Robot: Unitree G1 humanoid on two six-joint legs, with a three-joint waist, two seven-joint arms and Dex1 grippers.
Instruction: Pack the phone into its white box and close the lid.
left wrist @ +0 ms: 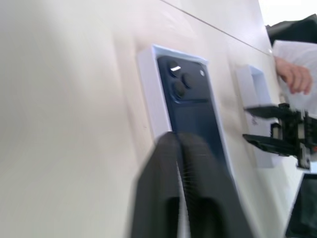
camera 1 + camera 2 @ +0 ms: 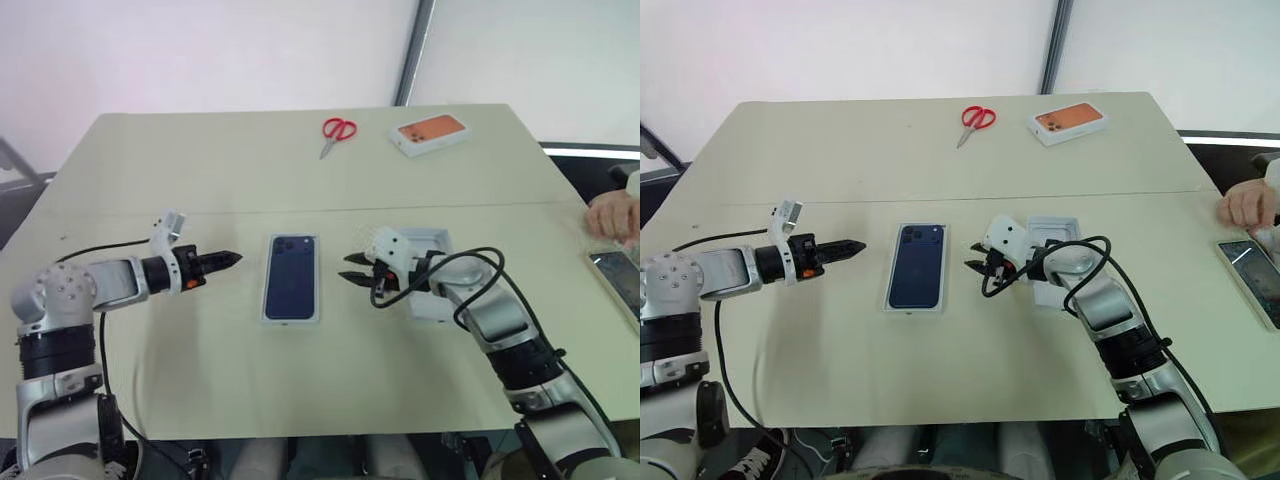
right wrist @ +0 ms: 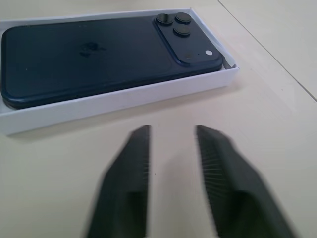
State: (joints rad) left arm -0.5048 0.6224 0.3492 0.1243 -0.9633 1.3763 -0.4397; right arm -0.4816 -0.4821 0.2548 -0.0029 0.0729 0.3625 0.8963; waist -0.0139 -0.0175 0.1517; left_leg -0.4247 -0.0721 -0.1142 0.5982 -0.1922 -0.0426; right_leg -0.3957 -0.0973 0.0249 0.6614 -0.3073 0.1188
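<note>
Both eye views look down over the table (image 2: 300, 390); both wrist views sit low, close, sharing the boxed phone (image 3: 99, 54).

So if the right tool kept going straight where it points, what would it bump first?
Probably the white box: its long side wall faces the right tool, with bare table between. The phone lies inside, behind that wall.

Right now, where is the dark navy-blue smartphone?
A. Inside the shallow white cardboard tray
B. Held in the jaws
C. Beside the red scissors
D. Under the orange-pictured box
A: the dark navy-blue smartphone lies inside the shallow white cardboard tray, its walls showing around it.
</note>
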